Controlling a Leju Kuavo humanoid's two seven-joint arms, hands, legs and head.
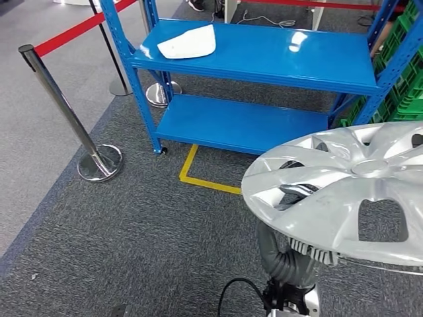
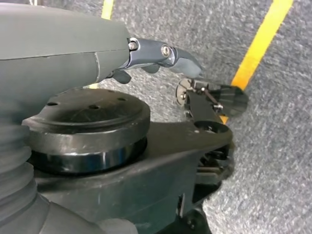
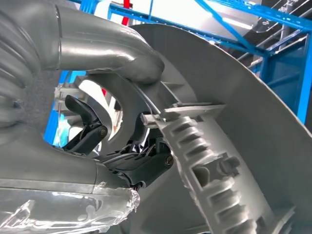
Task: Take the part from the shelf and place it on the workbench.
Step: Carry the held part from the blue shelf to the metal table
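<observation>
Right robot hand [image 3: 121,146] grips the silver plastic hubcap with cut-out spokes [image 1: 344,191] at its rim: in the right wrist view the thick grey thumb [image 3: 110,53] lies over the ribbed inner edge of the hubcap [image 3: 221,146] while the dark fingers [image 3: 147,163] press from the other side. In the head view the hubcap is held up off the dark grey carpet floor [image 1: 149,231], tilted nearly flat, in front of the blue metal two-tier shelf [image 1: 259,53] and apart from it. Left robot hand [image 2: 191,87] hangs over the carpet [image 2: 279,146] near a yellow tape line [image 2: 257,53], fingers apart and holding nothing. On the shelf's upper tier lies a white curved plastic panel [image 1: 188,42]. A chrome stanchion post [image 1: 70,112] with a red belt [image 1: 75,30] stands beside the shelf. Green plastic crates [image 1: 404,79] are stacked past the shelf's far end.
</observation>
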